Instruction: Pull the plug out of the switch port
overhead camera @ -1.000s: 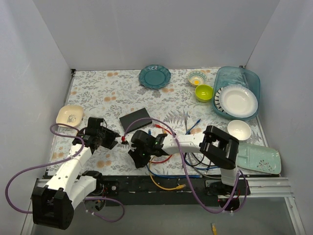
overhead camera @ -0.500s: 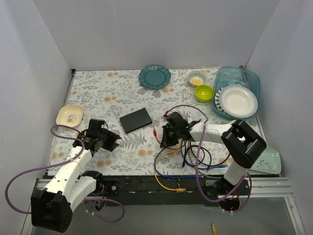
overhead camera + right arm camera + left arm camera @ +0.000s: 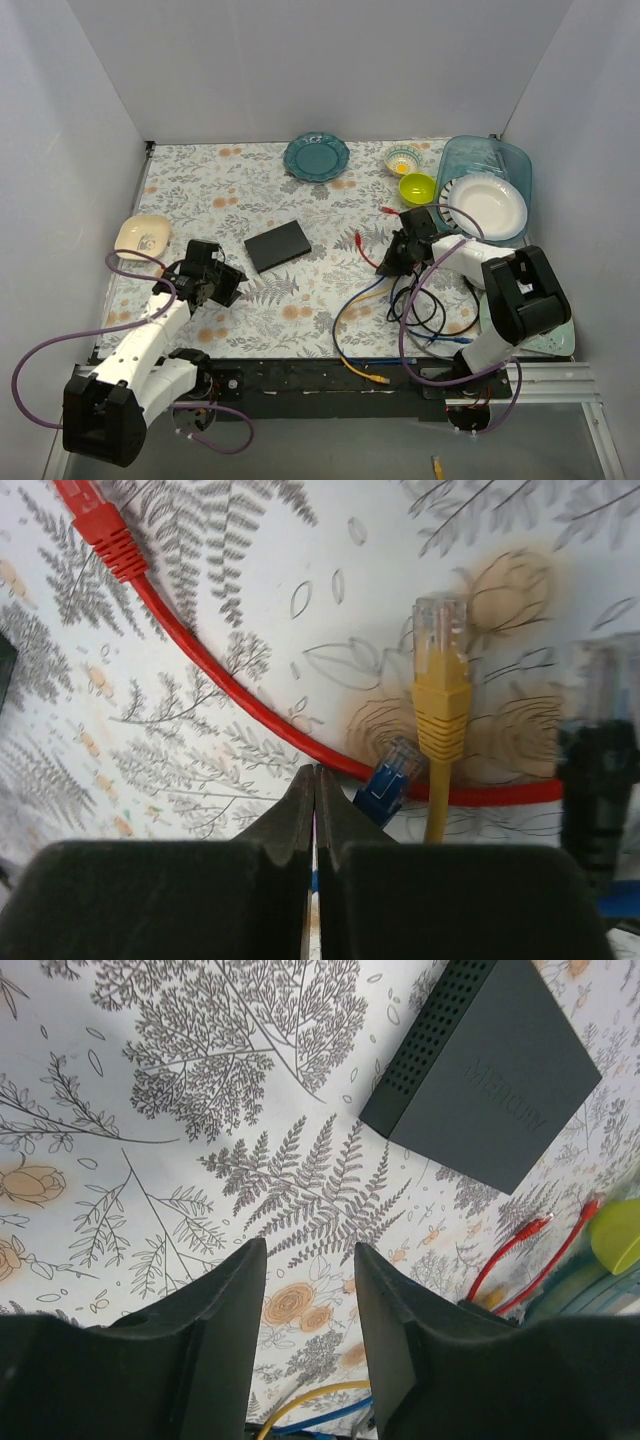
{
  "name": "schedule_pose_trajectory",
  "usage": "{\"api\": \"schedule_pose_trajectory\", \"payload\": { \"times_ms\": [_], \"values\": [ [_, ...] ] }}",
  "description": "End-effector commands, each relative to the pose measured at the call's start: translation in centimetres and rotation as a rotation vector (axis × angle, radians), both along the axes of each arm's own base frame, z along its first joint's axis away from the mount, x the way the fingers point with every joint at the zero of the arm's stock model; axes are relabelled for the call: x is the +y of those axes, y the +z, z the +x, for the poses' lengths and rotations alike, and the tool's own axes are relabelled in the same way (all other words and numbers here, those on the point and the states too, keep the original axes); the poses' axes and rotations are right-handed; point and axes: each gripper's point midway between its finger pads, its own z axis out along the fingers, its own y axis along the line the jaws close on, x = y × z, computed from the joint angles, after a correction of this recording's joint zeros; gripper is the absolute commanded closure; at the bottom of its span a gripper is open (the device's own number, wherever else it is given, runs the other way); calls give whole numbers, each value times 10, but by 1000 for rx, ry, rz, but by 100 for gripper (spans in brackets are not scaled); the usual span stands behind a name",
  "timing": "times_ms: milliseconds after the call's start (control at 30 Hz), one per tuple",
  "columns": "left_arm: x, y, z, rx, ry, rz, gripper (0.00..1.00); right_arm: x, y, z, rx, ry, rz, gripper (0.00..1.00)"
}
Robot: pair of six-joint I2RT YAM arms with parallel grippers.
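Starting at the switch box (image 3: 278, 246): flat on the flowered cloth (image 3: 200, 190), left of middle, set at a slant. Only lid and vented side on show to the left wrist camera. Socket row out of sight there, and too small to read from above. No lead seen running into it in either view, so the plug is probably out of the port already; a judgement, not a certainty.

Moving outward to the left gripper (image 3: 228, 282): near the switch box on its near-left side, not touching, part open and holding nothing.

Further right, a tangle of leads (image 3: 420, 305), well apart from the switch box. Right gripper (image 3: 392, 260) at the far edge of that tangle, pads (image 3: 290, 825) pressed tight together. Blue plug (image 3: 388, 785) poking out just beside the tips, yellow plug (image 3: 440, 680) next to it, red plug (image 3: 105, 535) off to the upper left on its red lead. Cannot tell about the blue lead: pinched or merely lying underneath.

Risks from here:
- Dragging the whole tangle along with a trapped lead, and catching the green bowl (image 3: 417, 188) close behind the wrist.
- Nudging the light switch box askew with the open left gripper.
- Taking a hidden socket for empty and stopping too early.
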Motion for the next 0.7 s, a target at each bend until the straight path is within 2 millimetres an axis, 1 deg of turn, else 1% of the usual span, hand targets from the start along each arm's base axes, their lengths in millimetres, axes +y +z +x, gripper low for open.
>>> {"api": "schedule_pose_trajectory", "payload": {
  "times_ms": [0,33,67,100,133,167,200,233,267,300,333,367,400,433,500,533,567,600,633,667],
  "values": [
    [16,20,15,-57,51,91,59,-51,-12,-8,23,-13,-288,96],
    [19,21,16,-56,62,106,57,-41,8,2,-54,-7,-254,92],
    [23,27,22,-72,78,127,56,-31,22,11,-110,7,-231,89],
    [25,31,26,-81,86,140,55,-8,51,27,-206,39,-195,86],
    [26,34,30,-88,91,148,54,3,66,34,-250,58,-180,81],
    [27,32,35,-72,95,161,52,15,81,41,-291,74,-170,79],
    [27,38,43,-86,97,170,50,31,91,41,-320,125,-169,74],
    [27,38,49,-81,100,172,49,47,114,56,-374,138,-152,73],
    [26,36,54,-76,98,173,48,57,120,59,-389,158,-150,73],
    [23,25,58,-36,83,172,48,70,125,60,-405,188,-141,71],
    [19,21,64,-36,79,156,48,86,130,69,-417,227,-114,71],
    [17,15,67,-20,77,142,48,93,129,71,-412,251,-103,71],
    [10,2,66,26,58,119,50,99,127,74,-397,270,-99,72],
    [8,-3,67,32,60,103,51,107,120,82,-378,293,-109,74],
    [7,-12,64,59,66,88,54,114,110,87,-352,314,-106,78],
    [9,-18,61,66,73,92,54,117,93,90,-321,325,-123,82],
    [11,-19,61,65,87,92,55,122,93,96,-328,328,-123,83],
    [12,-19,61,59,96,96,55,127,88,95,-307,347,-105,87],
    [17,-21,60,59,109,109,55,130,74,97,-276,355,-111,89],
    [19,-21,60,60,116,113,55,133,73,102,-271,348,-105,90]
  ]
}}
